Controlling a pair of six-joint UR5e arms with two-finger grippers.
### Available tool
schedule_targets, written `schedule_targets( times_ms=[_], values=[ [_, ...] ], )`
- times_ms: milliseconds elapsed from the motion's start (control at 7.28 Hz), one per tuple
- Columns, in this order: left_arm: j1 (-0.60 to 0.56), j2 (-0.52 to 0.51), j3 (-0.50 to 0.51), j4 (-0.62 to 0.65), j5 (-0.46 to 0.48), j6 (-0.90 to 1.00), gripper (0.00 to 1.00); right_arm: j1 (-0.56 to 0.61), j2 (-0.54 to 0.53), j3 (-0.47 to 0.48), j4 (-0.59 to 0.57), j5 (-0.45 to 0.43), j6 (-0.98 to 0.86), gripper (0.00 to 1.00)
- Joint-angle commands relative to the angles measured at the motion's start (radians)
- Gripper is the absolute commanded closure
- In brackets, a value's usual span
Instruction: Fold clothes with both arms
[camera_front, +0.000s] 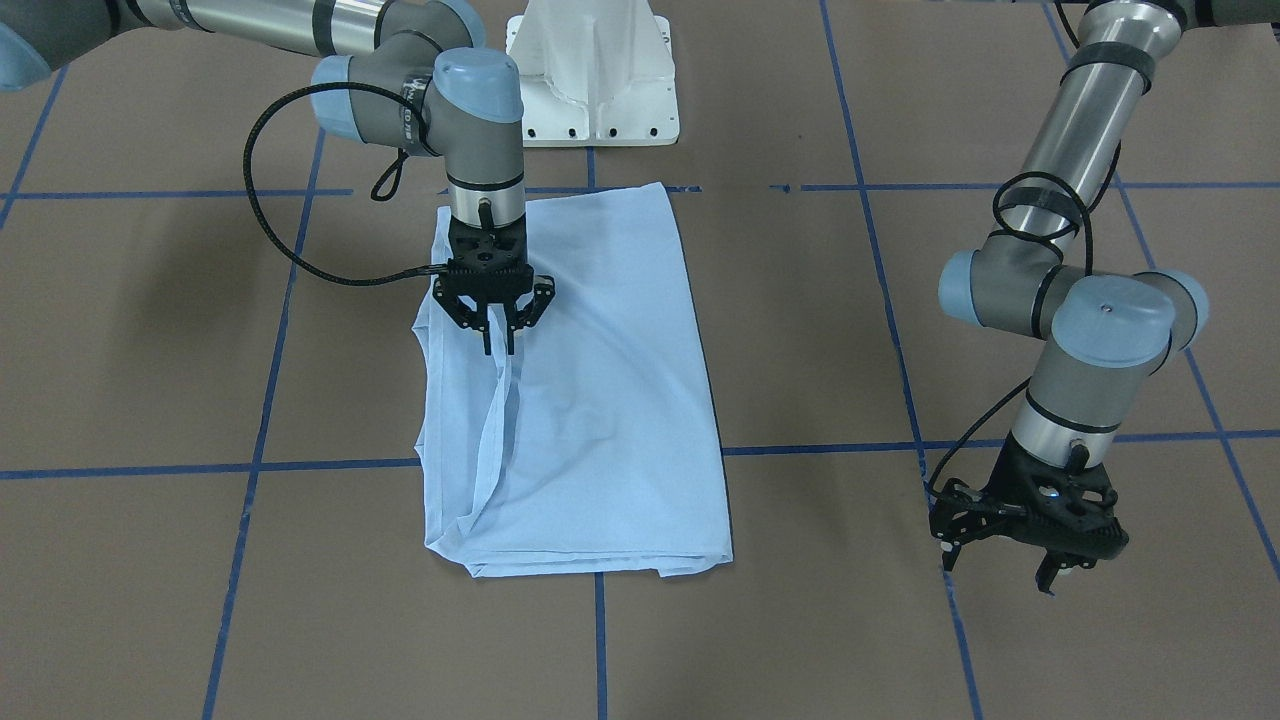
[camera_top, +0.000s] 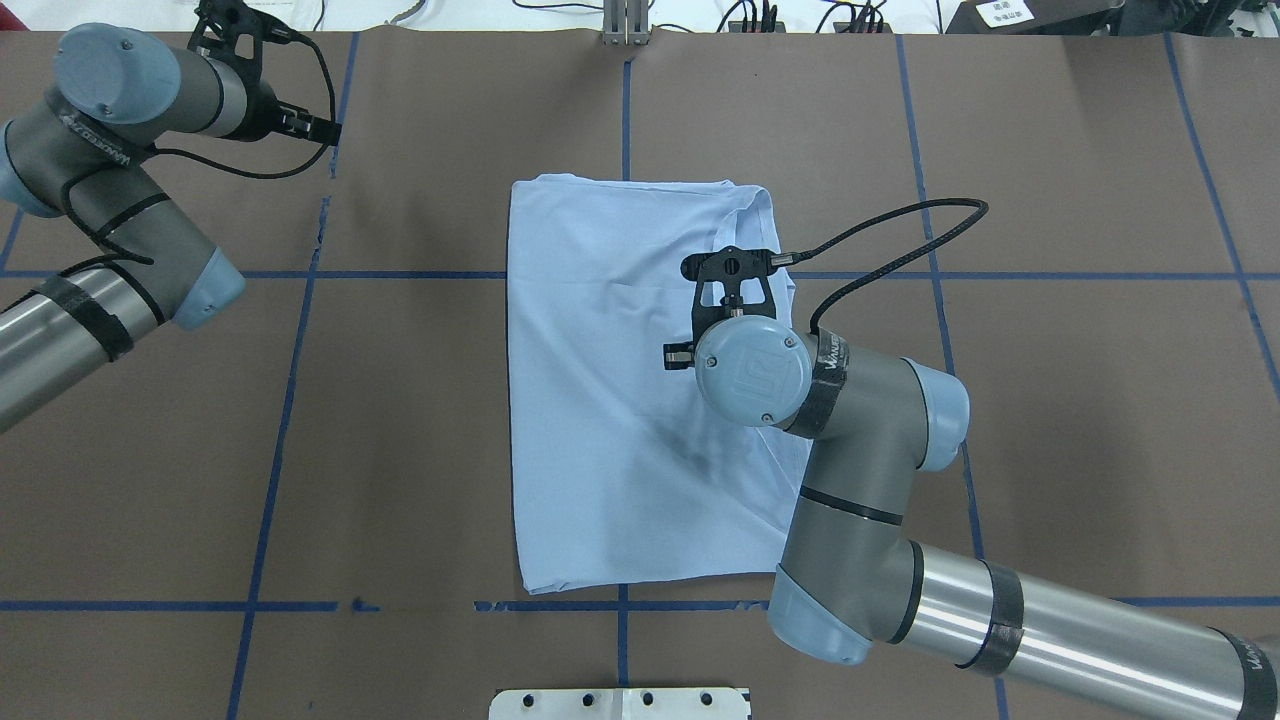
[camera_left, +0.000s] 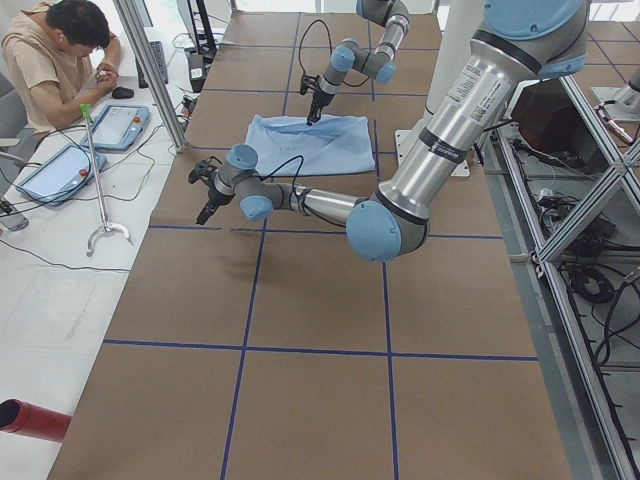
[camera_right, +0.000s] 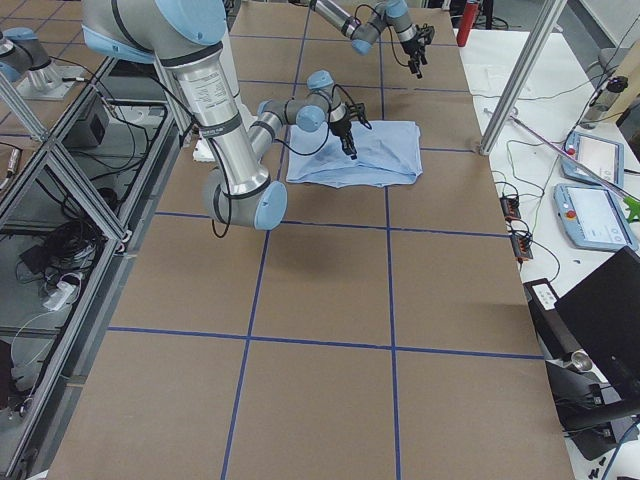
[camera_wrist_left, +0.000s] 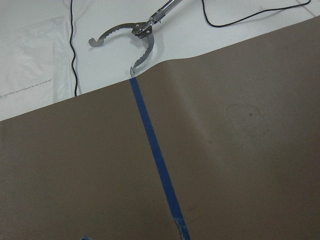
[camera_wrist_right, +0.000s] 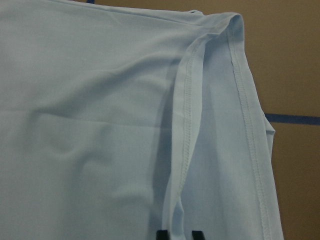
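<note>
The white base (camera_front: 595, 80) of the robot stands at the near edge of the brown table (camera_front: 800, 620), which is marked off with blue tape lines (camera_front: 820, 450). Just beyond the base lies the light blue shirt (camera_front: 600, 400). It is folded lengthwise into a long rectangle, flat in the middle of the table, with its short end toward the robot. The right arm (camera_top: 860, 470) reaches over the shirt's right-hand side. About midway along that side, the right gripper (camera_front: 500, 342) points down at a slant. Its fingers are drawn narrow and are still closing around a thin hemmed strip of the shirt, which rises off the cloth below and runs back down toward the far end. Farther out, well apart from the shirt, the left gripper (camera_front: 998, 572) hangs over bare table near the far edge with its fingers spread wide and nothing between them. Past that edge a metal grabber tool (camera_wrist_left: 132, 37) lies on the white floor.
</note>
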Motion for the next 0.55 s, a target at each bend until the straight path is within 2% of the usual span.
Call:
schedule_targets(
  times_ms=[0,412],
  values=[
    [0.002,0.001,0.000,0.000,0.000,0.000,0.00,0.001,0.003,-0.004,0.005,0.001,0.001,1.00],
    [0.002,0.001,0.000,-0.002,0.000,0.000,0.00,0.009,-0.009,0.002,0.006,0.001,-0.007,1.00]
  ],
)
